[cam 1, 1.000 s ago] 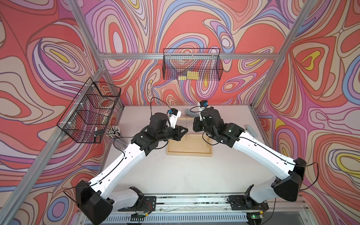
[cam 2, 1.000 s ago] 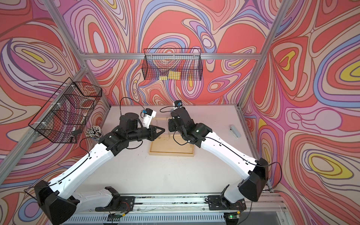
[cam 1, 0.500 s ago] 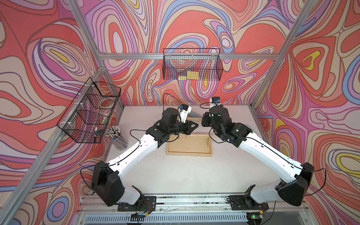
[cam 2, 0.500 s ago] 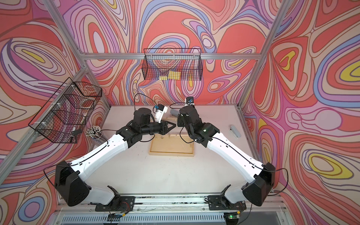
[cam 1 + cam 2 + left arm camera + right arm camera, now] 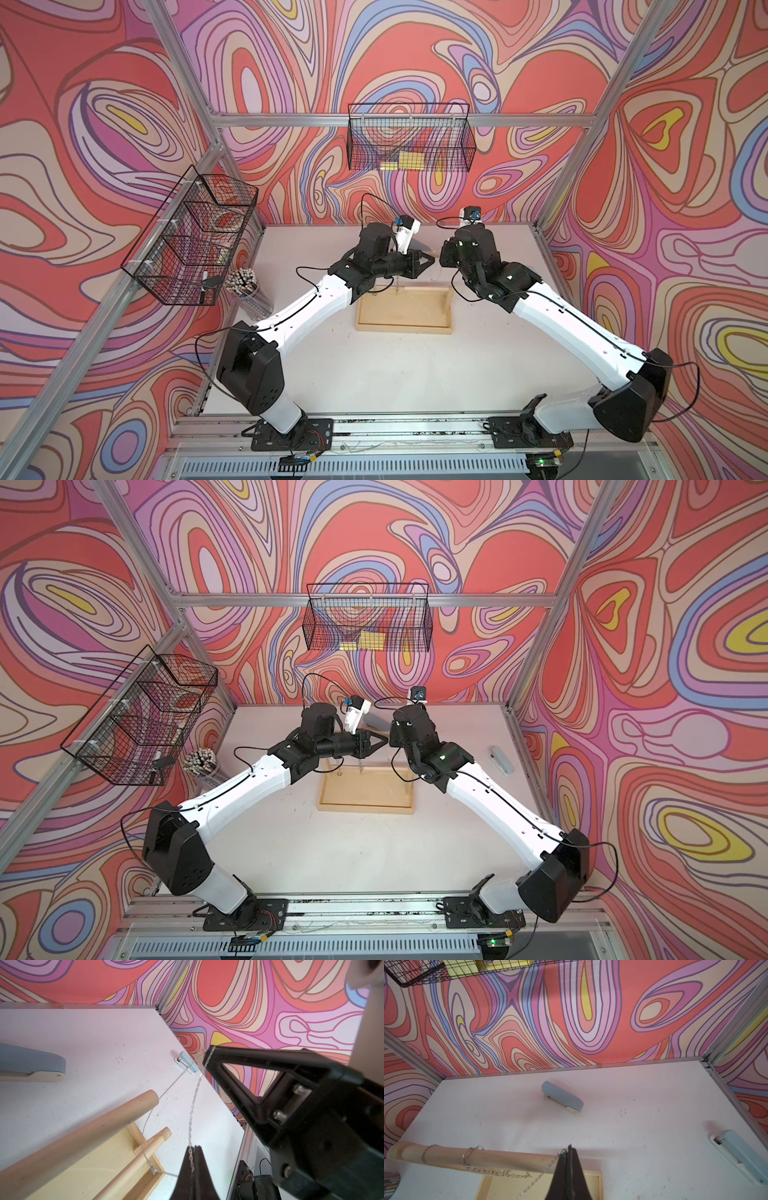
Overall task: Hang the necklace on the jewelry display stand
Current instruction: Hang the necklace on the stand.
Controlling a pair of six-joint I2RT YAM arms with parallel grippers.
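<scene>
Necklace in L+R jaws, by stand

Two white-and-black robot arms, one left and one right, over one pale surface. One wooden jewelry display stand with two dowel bars: one long bar and one shorter bar. One thin silver necklace. Two more chains seem to lie over the long bar, though that count is hard to confirm. Two staplers: one grey, one light blue. Two black wire baskets, one on the back wall and one on the side wall. One clear cup of sticks.
</scene>
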